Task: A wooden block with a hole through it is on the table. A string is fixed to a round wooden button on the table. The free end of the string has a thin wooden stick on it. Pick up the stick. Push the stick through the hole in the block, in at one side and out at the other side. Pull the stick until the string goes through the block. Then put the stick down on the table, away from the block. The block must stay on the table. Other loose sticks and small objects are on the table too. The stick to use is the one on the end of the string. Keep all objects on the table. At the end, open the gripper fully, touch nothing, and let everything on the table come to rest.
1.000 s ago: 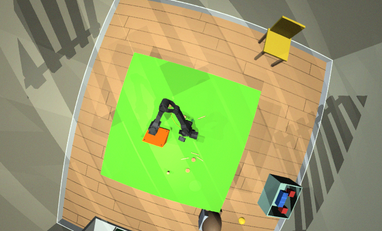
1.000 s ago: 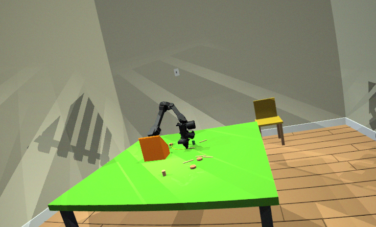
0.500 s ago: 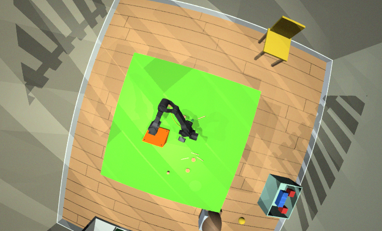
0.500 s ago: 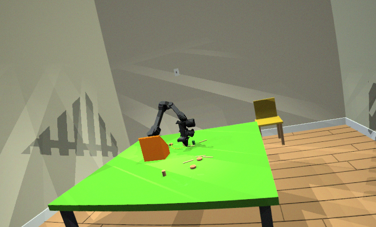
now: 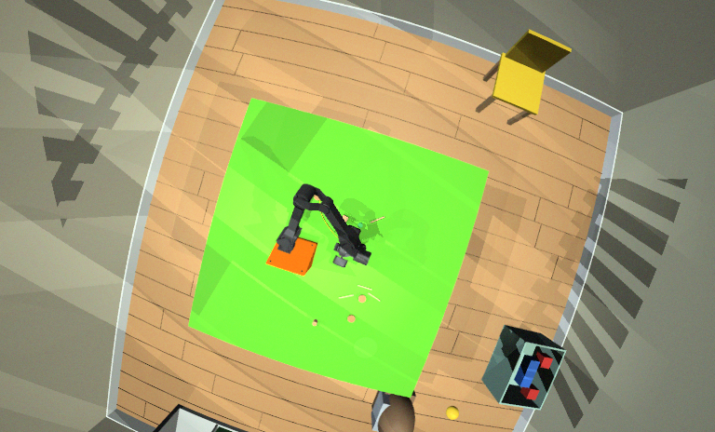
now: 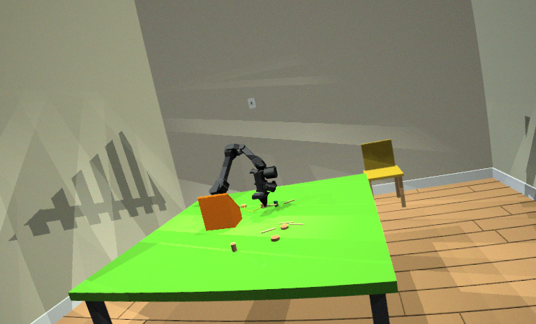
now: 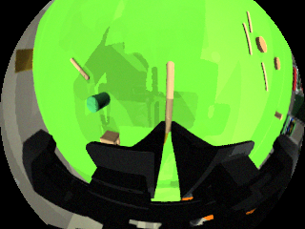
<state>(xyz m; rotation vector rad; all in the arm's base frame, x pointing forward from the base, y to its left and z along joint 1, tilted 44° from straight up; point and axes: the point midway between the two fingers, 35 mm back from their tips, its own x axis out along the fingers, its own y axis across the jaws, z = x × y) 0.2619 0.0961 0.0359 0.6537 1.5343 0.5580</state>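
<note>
My gripper (image 7: 167,125) (image 6: 264,205) is shut on the string's wooden stick (image 7: 170,88), low over the table. The stick points forward from the fingertips. Its height above the table is hard to tell. A small wooden block (image 7: 110,137) (image 5: 344,217) sits left of the fingertips in the wrist view, apart from the stick; its hole cannot be made out. The round button (image 5: 316,197) (image 6: 243,205) lies nearer the arm's base. The yellow string (image 6: 252,211) runs from it in a slack curve toward the fingertips. The arm hides the fingertips in the top view.
A green cylinder (image 7: 98,102) (image 6: 276,203) stands beyond the block. A loose stick (image 7: 79,69) (image 5: 377,219) lies farther out. Several loose sticks, two discs (image 5: 361,298) (image 5: 351,318) and a small cylinder (image 5: 315,322) lie across the table. A large orange box (image 5: 292,256) (image 6: 219,211) is beside the arm's base.
</note>
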